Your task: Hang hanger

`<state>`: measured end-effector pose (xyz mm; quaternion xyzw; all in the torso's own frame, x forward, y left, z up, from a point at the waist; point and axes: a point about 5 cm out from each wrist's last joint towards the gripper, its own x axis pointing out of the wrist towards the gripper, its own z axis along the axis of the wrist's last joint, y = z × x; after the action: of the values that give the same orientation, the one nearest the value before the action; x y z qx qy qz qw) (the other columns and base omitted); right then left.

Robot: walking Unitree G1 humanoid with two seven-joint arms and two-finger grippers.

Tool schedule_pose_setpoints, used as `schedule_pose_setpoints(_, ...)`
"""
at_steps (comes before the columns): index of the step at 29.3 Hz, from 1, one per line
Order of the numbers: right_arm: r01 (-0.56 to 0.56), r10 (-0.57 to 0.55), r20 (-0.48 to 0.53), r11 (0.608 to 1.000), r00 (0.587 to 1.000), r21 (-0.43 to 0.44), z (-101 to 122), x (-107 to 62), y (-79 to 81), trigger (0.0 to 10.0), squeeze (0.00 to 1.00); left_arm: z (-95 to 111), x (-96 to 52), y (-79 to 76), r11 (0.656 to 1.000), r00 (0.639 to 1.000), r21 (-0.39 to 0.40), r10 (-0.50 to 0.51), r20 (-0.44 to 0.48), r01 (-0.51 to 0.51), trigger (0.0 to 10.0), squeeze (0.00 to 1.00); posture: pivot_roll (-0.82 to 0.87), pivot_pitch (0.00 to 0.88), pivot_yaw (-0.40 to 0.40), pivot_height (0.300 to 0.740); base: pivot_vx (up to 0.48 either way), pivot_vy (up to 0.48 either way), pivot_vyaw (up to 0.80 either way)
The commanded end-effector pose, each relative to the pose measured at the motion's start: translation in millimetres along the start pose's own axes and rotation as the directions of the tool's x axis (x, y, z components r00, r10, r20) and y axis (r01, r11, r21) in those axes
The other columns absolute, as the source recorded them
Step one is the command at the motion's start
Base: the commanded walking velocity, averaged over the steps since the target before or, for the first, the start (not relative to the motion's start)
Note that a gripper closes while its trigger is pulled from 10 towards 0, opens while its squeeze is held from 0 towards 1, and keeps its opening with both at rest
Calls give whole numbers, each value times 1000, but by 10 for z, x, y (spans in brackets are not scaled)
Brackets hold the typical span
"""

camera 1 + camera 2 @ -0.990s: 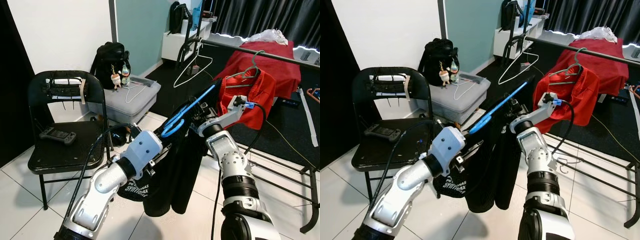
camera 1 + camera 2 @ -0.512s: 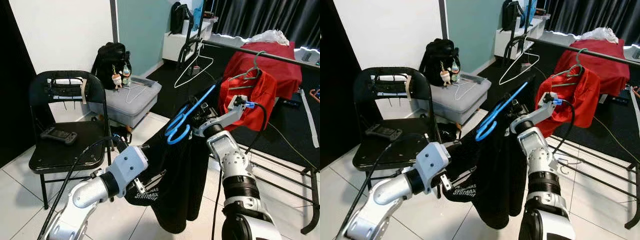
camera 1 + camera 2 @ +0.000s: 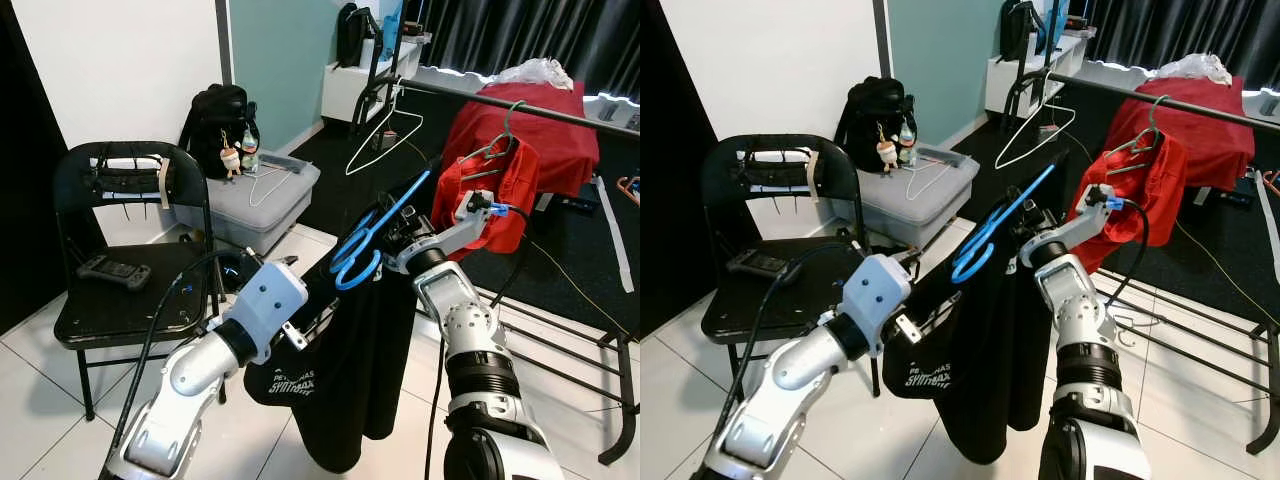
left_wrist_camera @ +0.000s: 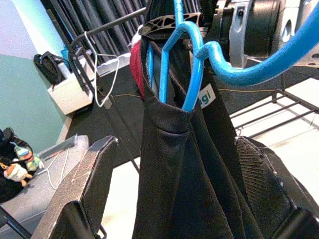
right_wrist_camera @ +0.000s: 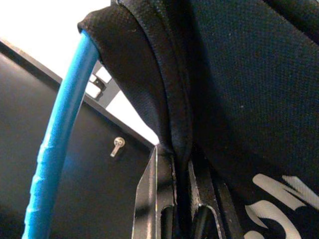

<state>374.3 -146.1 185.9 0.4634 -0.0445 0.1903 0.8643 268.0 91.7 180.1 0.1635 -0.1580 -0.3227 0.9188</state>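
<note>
With the blue hanger [image 3: 372, 232] and its black shirt [image 3: 350, 360] held well short of the clothes rail [image 3: 520, 108], right gripper [image 5: 177, 199] pinching the shirt's upper edge and left gripper [image 4: 164, 199] spread wide around the cloth, lift the hook level toward the rail
</note>
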Motion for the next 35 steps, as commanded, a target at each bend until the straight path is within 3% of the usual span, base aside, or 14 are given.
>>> schedule_pose_setpoints(1,-32,32,19,999,999,-1,58,20,62,0,0,-1,82,-87,999,1000,-30,-22,-2,21,10000,0,2,0,-72,740,0,0,0)
schedule_pose_setpoints(11,-35,35,18,999,999,3,51,27,72,0,0,-83,292,-196,997,1000,-72,21,-3,-21,10000,0,-2,0,-70,740,0,0,0)
schedule_pose_setpoints(12,-36,36,18,999,999,4,48,27,75,0,0,-80,321,-199,996,999,-77,35,0,-34,2510,0,-2,0,-70,740,0,0,0)
schedule_pose_setpoints(13,-36,36,18,999,999,4,48,27,75,0,0,-80,321,-199,996,999,-77,35,0,-34,2510,0,-2,0,-70,740,0,0,0)
schedule_pose_setpoints(14,-37,37,18,999,999,5,47,27,76,0,0,-78,339,-201,996,999,-79,44,2,-43,0,0,-2,0,-70,740,0,0,0)
schedule_pose_setpoints(30,-25,25,-11,1000,1000,-19,-6,12,44,0,0,-180,257,-37,993,994,-33,108,-32,-110,0,0,0,0,-71,740,0,0,0)
schedule_pose_setpoints(31,2,-4,-29,998,1000,-60,-28,1,3,3490,0,-215,222,-11,993,993,-24,112,-46,-113,0,0,2,0,-72,740,0,0,0)
schedule_pose_setpoints(32,2,-4,-29,998,1000,-60,-28,1,3,3490,0,-215,222,-11,993,993,-24,112,-46,-113,0,0,2,0,-72,740,0,0,0)
schedule_pose_setpoints(33,20,-28,-53,990,998,-136,-63,-30,-55,10000,0,-260,166,38,993,991,-13,120,-66,-121,0,0,0,0,-72,740,0,0,0)
schedule_pose_setpoints(34,22,-38,-77,981,996,-195,-92,-57,-94,10000,0,-293,123,76,992,989,-4,126,-82,-127,0,0,0,0,-72,740,0,0,0)
schedule_pose_setpoints(35,-13,-21,-125,964,992,-267,-139,-104,-118,10000,1000,-332,59,129,991,986,11,131,-103,-131,0,0,1,0,-70,740,0,0,0)
